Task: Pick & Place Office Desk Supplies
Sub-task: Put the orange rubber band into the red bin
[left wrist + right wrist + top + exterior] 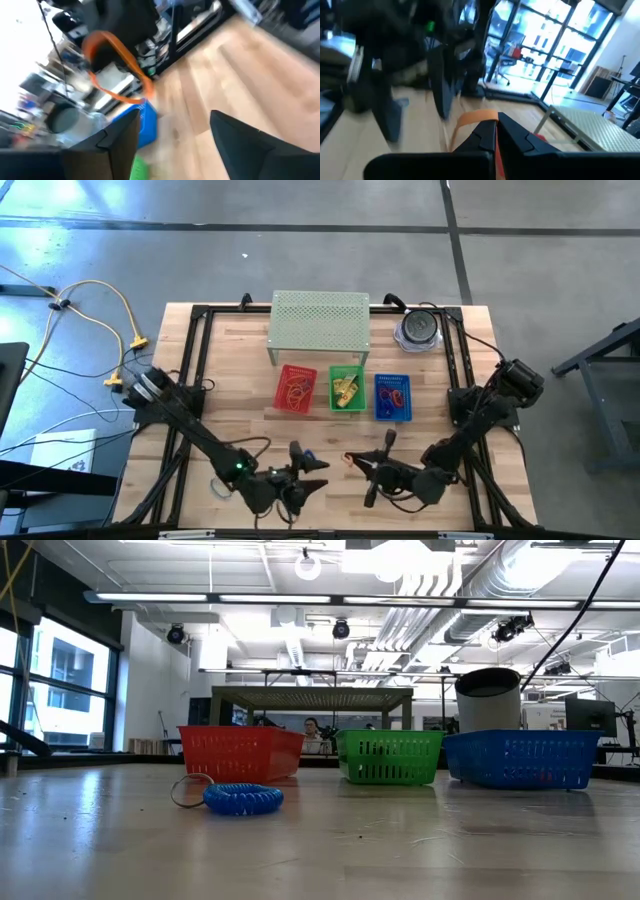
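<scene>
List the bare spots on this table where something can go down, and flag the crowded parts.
Bare wood lies left of the red basket, right of the blue basket, and in the strip between the baskets and the arms. Crowded: the basket row with the green basket, the mesh shelf behind it, and the front edge, where the left pincer faces the right pincer holding an orange band.

Three baskets stand on the tabletop, one red [295,390], one green [347,389], one blue [393,397], plus one perforated riser [320,318] and one blue coil [243,798]; the right pincer holds one orange band [470,125] in the air.
</scene>
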Robot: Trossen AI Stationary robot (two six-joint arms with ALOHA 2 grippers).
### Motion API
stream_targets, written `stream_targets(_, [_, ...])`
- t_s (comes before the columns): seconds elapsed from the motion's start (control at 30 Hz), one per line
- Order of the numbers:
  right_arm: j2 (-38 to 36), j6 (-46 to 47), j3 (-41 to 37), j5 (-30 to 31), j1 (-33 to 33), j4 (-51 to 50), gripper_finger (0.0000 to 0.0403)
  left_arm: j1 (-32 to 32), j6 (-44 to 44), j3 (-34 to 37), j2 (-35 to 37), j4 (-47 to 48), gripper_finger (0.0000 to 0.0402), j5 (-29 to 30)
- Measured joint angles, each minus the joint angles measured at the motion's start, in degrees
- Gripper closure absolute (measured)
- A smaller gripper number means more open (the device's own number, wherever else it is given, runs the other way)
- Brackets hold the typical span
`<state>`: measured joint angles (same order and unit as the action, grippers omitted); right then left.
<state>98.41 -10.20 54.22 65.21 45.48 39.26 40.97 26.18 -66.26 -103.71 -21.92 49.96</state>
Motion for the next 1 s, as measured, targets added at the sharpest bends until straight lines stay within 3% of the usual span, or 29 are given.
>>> stream_targets(0.2, [0.0,-0.5,0.0,0.3,0.0,2.2,0.04,0.2,25.3,0.0,-8.2,-20.6,0.017,10.0])
stream_targets(0.33, [0.0,-0.1,0.0,-0.4,0.0,2.3,0.04,0.2,37.3,0.0,-11.3,-32.3,0.017,14.8])
stream_targets(0.77, [0.0,3.8,0.0,-2.4,-0.1,3.4,0.04,-0.5,46.1,0.0,-11.9,-33.3,0.017,10.9])
stream_targets(1.0, [0.0,4.7,0.0,-2.6,-1.1,9.3,0.04,-1.3,52.1,0.0,-11.9,-36.1,0.017,11.0])
